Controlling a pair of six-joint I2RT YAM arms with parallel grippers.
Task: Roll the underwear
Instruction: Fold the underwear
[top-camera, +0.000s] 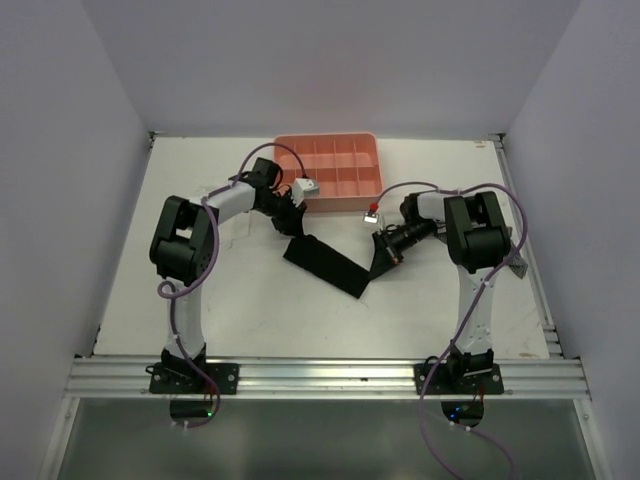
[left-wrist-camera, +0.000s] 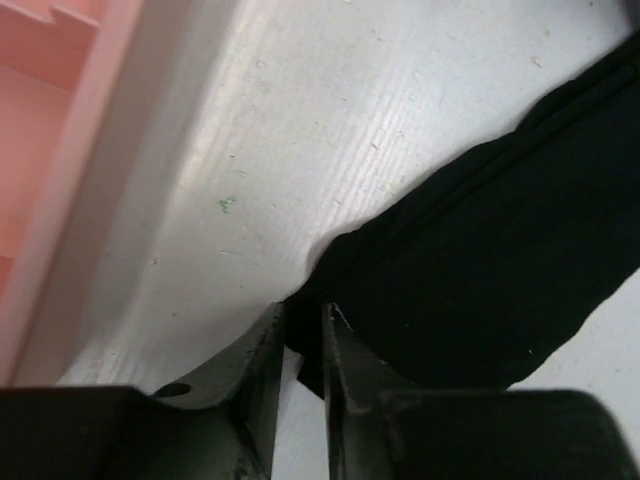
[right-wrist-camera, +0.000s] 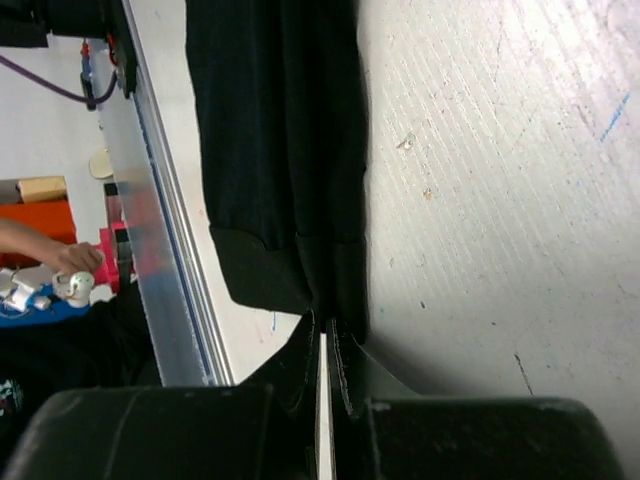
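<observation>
Black underwear (top-camera: 325, 265) | left jaws slightly apart at its end; right jaws clamped on it

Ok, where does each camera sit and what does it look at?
Top: high at the near edge, looking down at the table; left arm and right arm show.
Left wrist: by the left gripper, facing underwear and pink tray; fingers show.
Right wrist: by the right gripper, facing underwear; fingers show.
Shared: all see the underwear.
</observation>
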